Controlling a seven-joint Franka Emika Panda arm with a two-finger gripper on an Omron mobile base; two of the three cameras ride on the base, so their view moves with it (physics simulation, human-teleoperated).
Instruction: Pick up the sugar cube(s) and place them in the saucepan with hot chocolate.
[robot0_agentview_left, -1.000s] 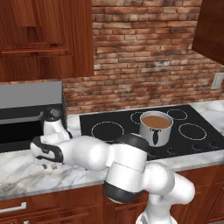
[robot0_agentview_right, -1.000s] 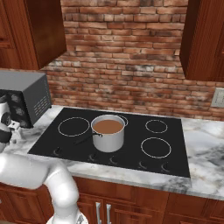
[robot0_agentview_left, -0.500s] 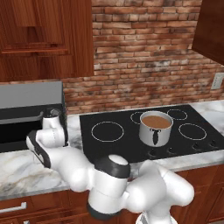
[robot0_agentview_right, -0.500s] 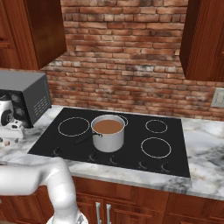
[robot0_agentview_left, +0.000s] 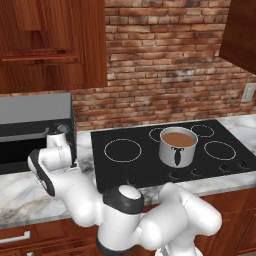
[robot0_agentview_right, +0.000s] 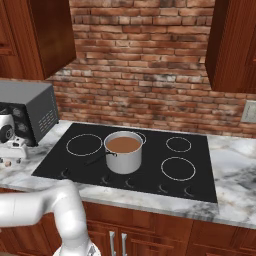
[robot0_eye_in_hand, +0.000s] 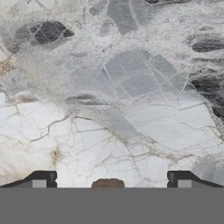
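In the hand view the sugar cube shows as a small tan lump on the marble counter, low between my fingertips. My gripper is open wide and points straight down over it, with a dark fingertip on either side and clear of the cube. From the right base view the gripper hangs just above the counter at the far left, with a tan speck, the sugar cube, under it. The saucepan with hot chocolate stands on the black cooktop, well to the right, also in the left base view as the saucepan.
A microwave stands on the counter right behind the hand. The black cooktop begins just right of the cube. The saucepan's black handle points toward the hand's side. My white arm sweeps low across the counter's front edge.
The elbow has swung lower and leftward along the counter's front. The hand has stayed beside the microwave, shifting only slightly. The jaws remain open.
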